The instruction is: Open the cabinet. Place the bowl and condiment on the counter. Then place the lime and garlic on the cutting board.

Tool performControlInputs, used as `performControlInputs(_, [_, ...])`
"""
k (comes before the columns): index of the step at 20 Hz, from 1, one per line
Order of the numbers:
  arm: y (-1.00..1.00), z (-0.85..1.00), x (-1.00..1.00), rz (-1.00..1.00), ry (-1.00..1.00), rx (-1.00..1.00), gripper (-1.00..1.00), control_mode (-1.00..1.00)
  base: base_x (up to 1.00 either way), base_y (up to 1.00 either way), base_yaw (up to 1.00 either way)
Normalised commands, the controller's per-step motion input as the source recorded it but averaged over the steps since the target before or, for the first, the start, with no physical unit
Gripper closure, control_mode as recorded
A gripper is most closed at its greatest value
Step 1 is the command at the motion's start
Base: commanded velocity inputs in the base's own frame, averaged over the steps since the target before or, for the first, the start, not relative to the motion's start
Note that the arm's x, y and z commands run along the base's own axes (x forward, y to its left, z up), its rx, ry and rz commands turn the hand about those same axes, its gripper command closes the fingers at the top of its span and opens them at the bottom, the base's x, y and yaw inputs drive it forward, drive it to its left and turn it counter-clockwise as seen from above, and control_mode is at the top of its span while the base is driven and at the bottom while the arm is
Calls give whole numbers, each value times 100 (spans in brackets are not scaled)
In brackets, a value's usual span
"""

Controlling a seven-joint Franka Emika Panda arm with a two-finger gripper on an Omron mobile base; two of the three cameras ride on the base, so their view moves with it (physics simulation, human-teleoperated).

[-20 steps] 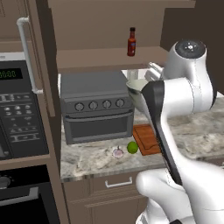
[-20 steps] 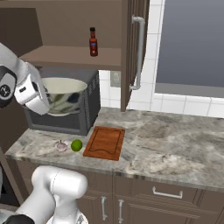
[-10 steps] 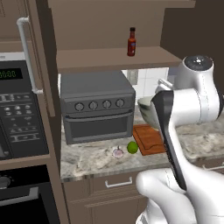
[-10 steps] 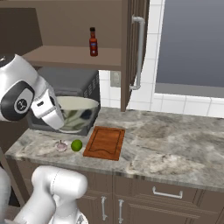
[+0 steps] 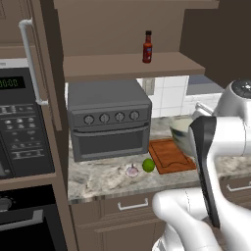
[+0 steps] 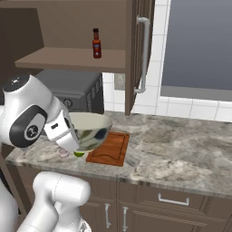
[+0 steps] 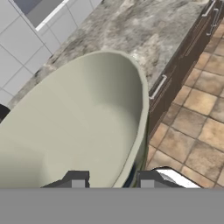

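Standing open, the cabinet (image 6: 136,50) has both doors swung wide, and its brown inner shelf carries the condiment (image 5: 147,47) upright, a slim dark-red bottle with a black cap. Below it runs the desk (image 6: 181,149), a speckled grey-beige stone top, with a dark toaster oven (image 5: 109,117) set under the shelf.

Arm pose: the white arm is folded low over the front of the desk, its wrist bent so that the end effector (image 7: 111,181) sits at the bowl's rim. The end effector is closed on the bowl (image 6: 88,131), one finger (image 7: 76,180) inside the rim and the other outside it.

The bowl is wide, round and pale grey-green with a lighter inside; it is held tilted in the air, above the left end of the cutting board (image 6: 111,148), and does not rest on the desk.

The cutting board is a flat reddish-brown rectangle with an edge groove, lying bare on the desk. The lime (image 5: 148,165), small and bright green, lies on the desk just beside the board's left edge. The garlic (image 5: 132,170), whitish-pink, lies just left of the lime.
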Motion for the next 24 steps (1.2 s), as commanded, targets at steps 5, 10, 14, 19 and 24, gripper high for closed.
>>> performControlInputs(5, [-54,-24,-20,0,0,0,100,-100,0,0,0])
performControlInputs(10, [-55,-20,-43,0,-2,0,100,-100,0,0,0])
performControlInputs(14, [-47,-17,-56,0,-7,0,100,-100,0,0,0])
performControlInputs(19, [-34,-15,-72,0,-10,0,100,-100,0,0,0])
performControlInputs(24, [-42,-17,-23,0,-5,0,100,-100,0,0,0])
